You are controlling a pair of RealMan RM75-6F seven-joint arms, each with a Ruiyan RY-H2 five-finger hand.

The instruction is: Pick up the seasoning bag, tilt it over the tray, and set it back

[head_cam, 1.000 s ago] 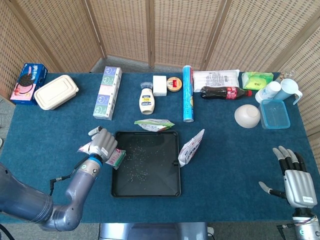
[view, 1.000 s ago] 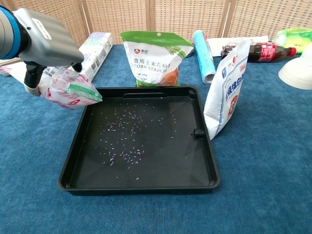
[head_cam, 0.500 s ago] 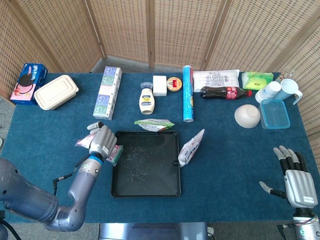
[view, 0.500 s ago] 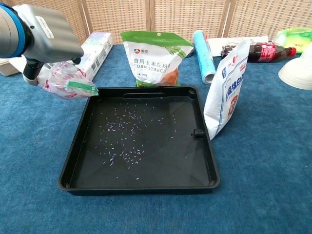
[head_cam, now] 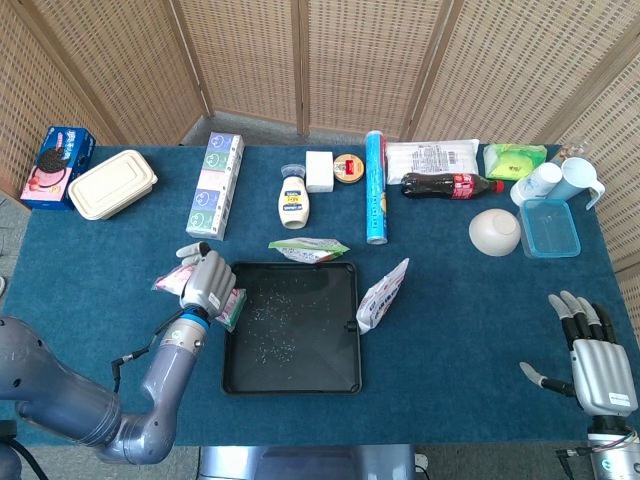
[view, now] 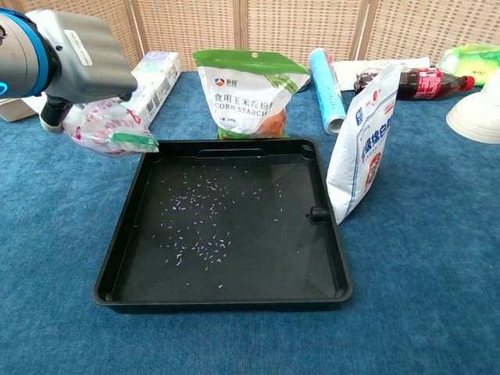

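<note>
Lifting back from the tray (view: 125, 234), my left hand (head_cam: 205, 281) now grasps the seasoning bag (view: 109, 129) just off the tray's far-left corner, green end tilted toward it. My right hand (head_cam: 592, 360) rests far off, fingers spread, empty.

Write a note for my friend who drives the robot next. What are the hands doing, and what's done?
Left hand grips the pink-and-clear plastic seasoning bag with a green top, held in the air just beyond the left edge of the black square plastic tray.
Right hand is open, holding nothing, at the table's far right.
Done: bag picked up; small grains already lie scattered in the tray.
Left: set the bag back down.
</note>
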